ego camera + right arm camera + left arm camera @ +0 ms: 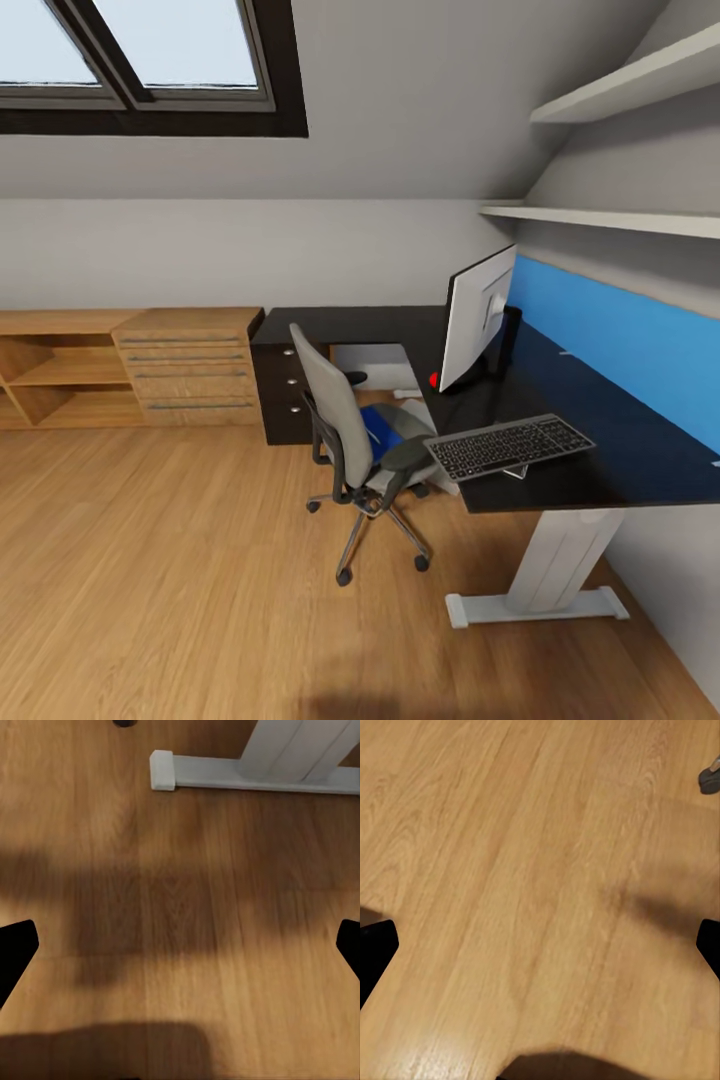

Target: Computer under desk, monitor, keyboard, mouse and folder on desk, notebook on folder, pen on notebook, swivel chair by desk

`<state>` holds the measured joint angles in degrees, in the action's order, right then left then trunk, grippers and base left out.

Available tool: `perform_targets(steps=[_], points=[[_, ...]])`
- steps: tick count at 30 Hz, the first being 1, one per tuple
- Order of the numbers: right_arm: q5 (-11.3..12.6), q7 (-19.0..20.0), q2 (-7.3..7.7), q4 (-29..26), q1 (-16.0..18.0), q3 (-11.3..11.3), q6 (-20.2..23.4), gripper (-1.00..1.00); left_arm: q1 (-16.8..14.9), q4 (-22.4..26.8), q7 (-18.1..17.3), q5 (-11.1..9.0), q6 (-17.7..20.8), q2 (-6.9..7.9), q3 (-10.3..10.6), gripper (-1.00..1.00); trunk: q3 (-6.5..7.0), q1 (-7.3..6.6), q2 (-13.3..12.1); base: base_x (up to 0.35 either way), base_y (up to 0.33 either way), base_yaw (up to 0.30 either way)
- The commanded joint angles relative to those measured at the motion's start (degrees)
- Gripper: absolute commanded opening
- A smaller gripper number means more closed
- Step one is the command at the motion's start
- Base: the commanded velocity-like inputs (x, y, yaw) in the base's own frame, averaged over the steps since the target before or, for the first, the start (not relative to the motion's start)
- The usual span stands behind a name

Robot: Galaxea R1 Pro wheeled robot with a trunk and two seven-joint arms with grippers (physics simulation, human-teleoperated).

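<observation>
The swivel chair stands at the desk's inner corner, its grey back turned to me. On its seat lies the blue folder. The monitor stands on the black top, showing its white back. Near the desk's front edge lies the keyboard. A pale grey box under the desk looks like the computer. I cannot make out the mouse, the notebook or the pen. My left gripper and right gripper hang open over bare wood floor, with only the black fingertips in view.
Low wooden shelving with drawers lines the far wall on the left, next to the desk's black drawer unit. The white desk foot lies on the floor close ahead of my right gripper. Wall shelves hang above the desk.
</observation>
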<state>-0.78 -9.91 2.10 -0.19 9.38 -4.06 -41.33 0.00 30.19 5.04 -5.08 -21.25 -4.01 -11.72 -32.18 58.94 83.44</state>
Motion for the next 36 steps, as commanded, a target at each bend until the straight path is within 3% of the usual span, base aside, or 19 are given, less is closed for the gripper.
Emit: perform_targets(steps=[1, 11, 13, 14, 16, 18, 21, 24, 27, 36], points=[[-0.1, -0.46, 0.0, 0.08, 0.03, -0.43, -0.06, 1.0, 0.0, 0.05, -0.12, -0.46, -0.11, -0.03, -0.06, 1.0, -0.23, 0.23, 0.44, 0.0, 0.0, 0.0], [-0.13, -0.38, -0.01, 0.29, 0.03, -0.44, -0.06, 1.0, 0.0, 0.05, -0.12, -0.46, -0.11, -0.03, -0.06, 1.0, -2.03, 2.42, 4.45, 0.0, 0.0, 0.0], [-0.13, -0.37, -0.43, 0.33, 0.03, -0.52, -0.03, 1.0, 0.0, 0.05, -0.12, -0.46, -0.11, -0.03, -0.06, 1.0, -2.39, 2.86, 5.25, 0.0, 0.0, 0.0], [-0.02, -0.52, -1.39, -0.04, 0.03, -0.39, -0.13, 1.0, 0.0, 0.05, -0.12, -0.46, -0.11, -0.03, -0.06, 1.0, -2.57, 3.08, 5.65, 0.0, 0.0, 0.0], [0.1, -0.62, -2.0, -1.38, 0.03, -0.22, -0.31, 1.0, 0.0, 0.05, -0.12, -0.46, -0.08, -0.03, -0.06, 1.0, -2.92, 3.52, 6.46, 0.0, 0.0, 0.0], [0.51, -0.68, -2.75, -7.54, 0.03, 0.28, -0.15, 1.0, 0.0, 0.05, -0.06, -0.46, -0.03, -0.03, -0.07, 1.0, -3.28, 3.96, 7.26, 0.0, 0.0, 0.0], [0.83, -0.84, -3.13, -12.34, 0.03, 0.51, -0.37, 1.0, 0.0, 0.05, -0.04, -0.46, 0.01, -0.03, -0.06, 1.0, -3.82, 4.62, 8.46, 0.0, 0.0, 0.0], [2.74, -1.43, -3.39, -14.64, 0.03, 1.03, -0.3, 1.0, 0.0, 0.05, 0.0, -0.49, 0.51, -0.03, -0.08, 1.0, -4.36, 5.28, 9.67, 0.0, 0.0, 0.0], [6.63, -1.52, -3.45, -15.7, 0.03, 1.3, -0.25, 1.0, 0.0, 0.05, 0.1, -0.53, 1.7, -0.03, -0.06, 1.0, -4.9, 5.94, 10.87, 0.0, 0.0, 0.0], [8.14, -1.52, -3.58, -14.04, 0.03, 0.92, -0.59, 1.0, 0.0, 0.05, 0.12, -0.65, 2.35, -0.03, -0.13, 1.0, -6.52, 7.91, 14.48, 0.0, 0.0, 0.0]])
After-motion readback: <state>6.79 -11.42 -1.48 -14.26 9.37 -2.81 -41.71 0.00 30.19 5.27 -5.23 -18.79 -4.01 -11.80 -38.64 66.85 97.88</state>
